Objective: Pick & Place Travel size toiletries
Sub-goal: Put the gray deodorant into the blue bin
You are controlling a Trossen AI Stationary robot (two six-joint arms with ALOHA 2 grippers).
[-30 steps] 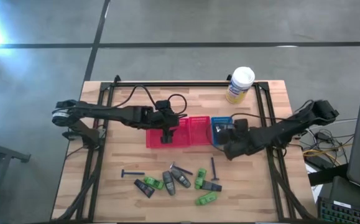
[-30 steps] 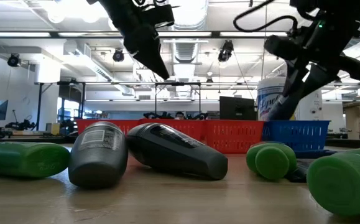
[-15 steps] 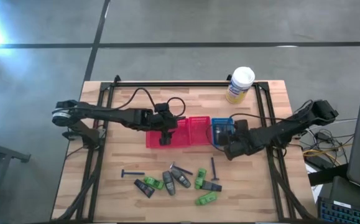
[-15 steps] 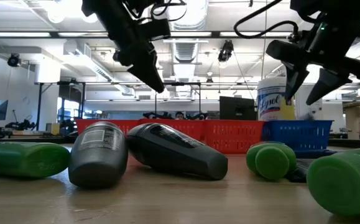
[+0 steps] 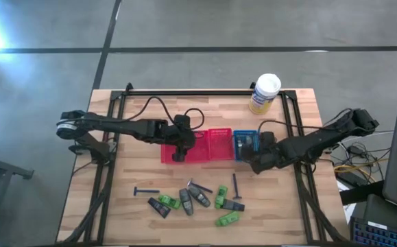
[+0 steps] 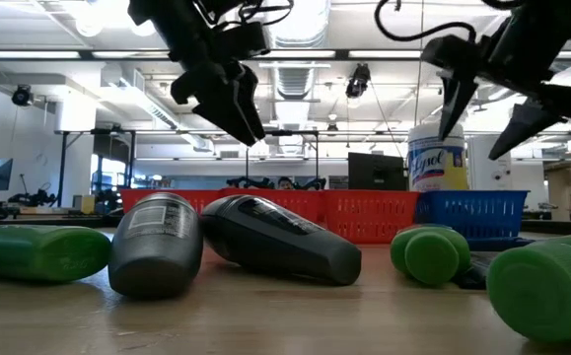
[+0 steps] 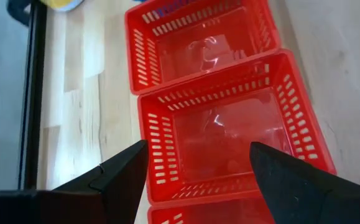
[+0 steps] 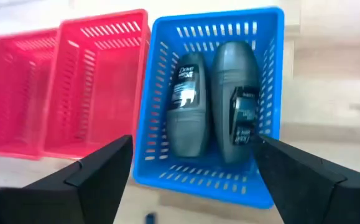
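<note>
Desk (image 5: pixel 301 206): loose toiletries lie in a cluster on the near side, well apart from both pincers. Red baskets (image 5: pixel 198 145) and blue basket (image 5: pixel 245 143) sit mid-desk. Left pincer (image 5: pixel 178 152) hovers over the red baskets, fingers apart, empty. Right pincer (image 5: pixel 247 160) hovers at the blue basket, apart, empty. Two grey Dove bottles (image 8: pixel 186 104) lie in the blue basket, long axes near-to-far. Nearest loose item for the right arm is likely the razor (image 5: pixel 236 186). Canister (image 6: pixel 437 160) reads "Lysol".

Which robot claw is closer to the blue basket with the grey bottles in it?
The right gripper. It hangs open just at the blue mesh basket holding two grey oval bottles. The left gripper hangs open farther away, over the red mesh baskets.
</note>
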